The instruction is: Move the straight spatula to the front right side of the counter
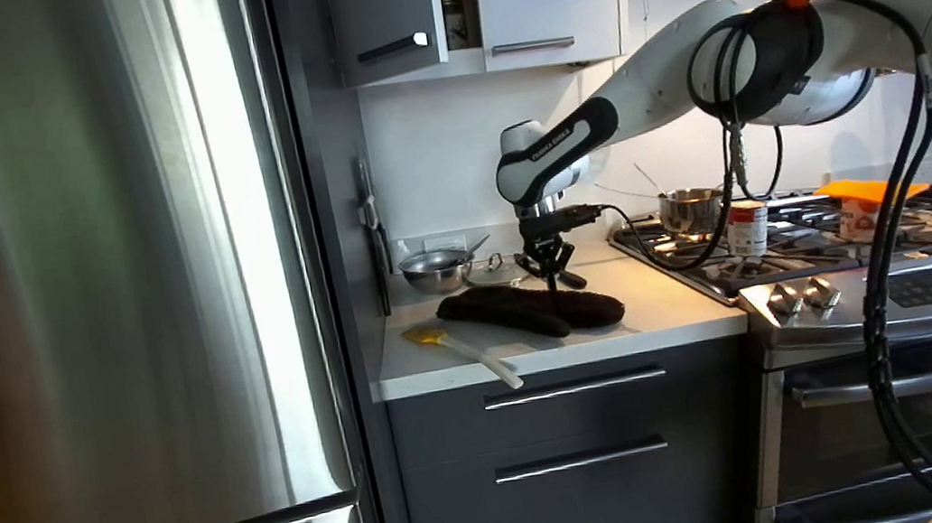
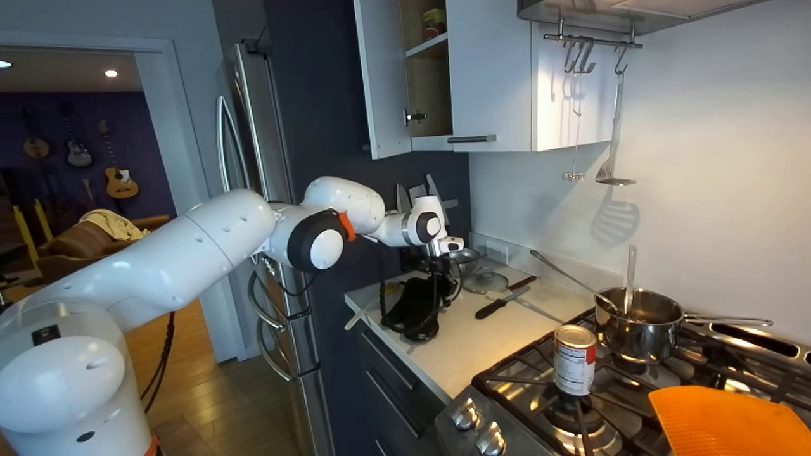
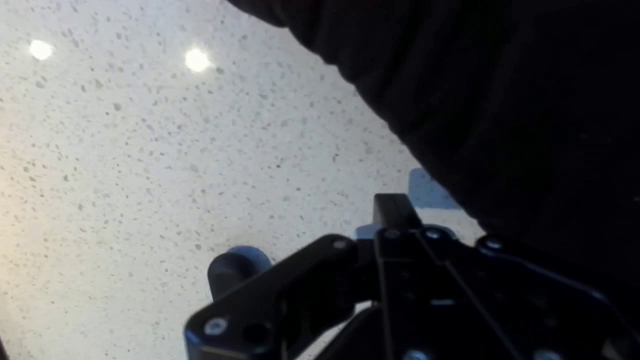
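Observation:
The spatula has a yellow head and a pale, straight handle. In an exterior view the spatula point(image 1: 478, 356) lies at the front left of the counter point(image 1: 680, 321), its handle end sticking out over the front edge. In an exterior view its pale handle point(image 2: 357, 318) also shows at the counter's far end. The spatula is out of the wrist view. My gripper point(image 1: 553, 290) points down over the middle of the counter, to the right of the spatula. In the wrist view its fingertips point(image 3: 398, 210) are together with nothing between them.
A long black padded mitt point(image 1: 500, 309) lies beside the spatula, close to my gripper. Behind are a steel bowl point(image 1: 434, 271), a glass lid point(image 2: 485, 280) and dark-handled knives point(image 2: 500, 304). The stove point(image 1: 795, 265) adjoins the counter on the right with a can point(image 1: 748, 229) and pot point(image 1: 690, 212).

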